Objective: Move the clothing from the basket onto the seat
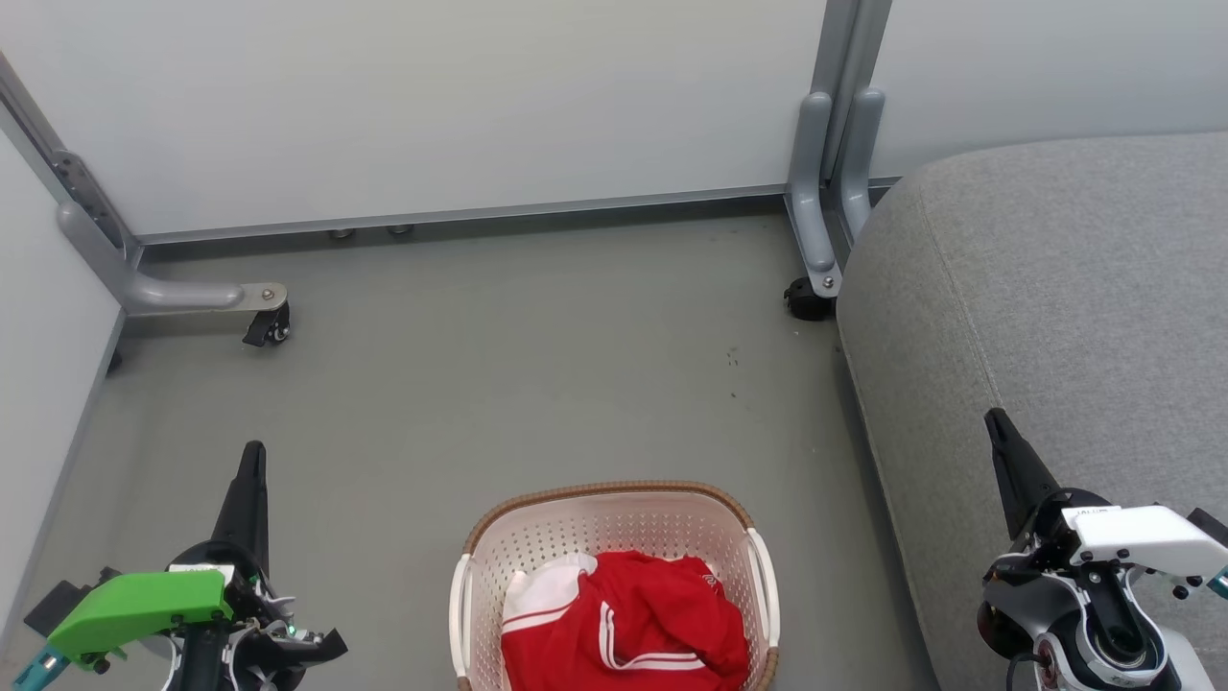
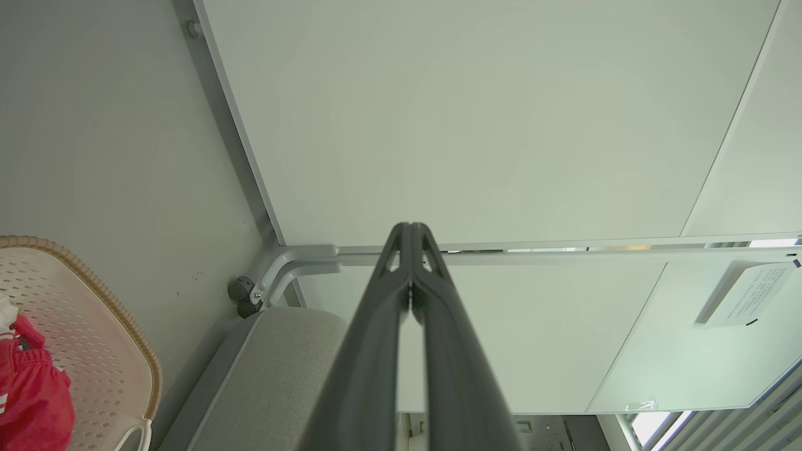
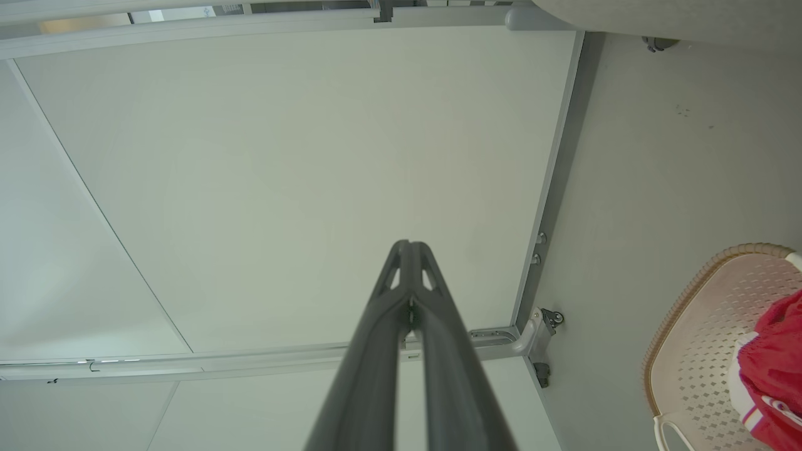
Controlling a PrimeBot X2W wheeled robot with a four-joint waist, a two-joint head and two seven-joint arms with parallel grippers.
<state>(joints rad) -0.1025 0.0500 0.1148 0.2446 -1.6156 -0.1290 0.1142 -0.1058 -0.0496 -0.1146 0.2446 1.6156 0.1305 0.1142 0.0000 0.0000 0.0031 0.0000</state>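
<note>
At the near edge of the head view, the clothing [image 1: 624, 624] is lying bunched in the basket [image 1: 614, 491], red cloth with white stripes heaped toward the basket's near end and a white patch showing at its left. It is looking soft and light, likely to sag and trail when lifted, so a pinch on a raised fold at the top of the heap is probably the surest hold; the thin cloth could slip from narrow fingers if too little is gathered.

To either side of the basket, the left hand [image 1: 253, 453] and the right hand [image 1: 994, 418] are hanging clear of it, fingers pointing away from the robot. In both wrist views the two fingers are pressing together at their tips, gripping nothing and touching nothing.

Beyond the right hand, the seat [image 1: 1055, 288] is spreading wide and bare, its rounded edge standing near the basket's right side. Farther off, grey floor [image 1: 480, 365] is running to pale wall panels [image 1: 432, 96] on castored feet.
</note>
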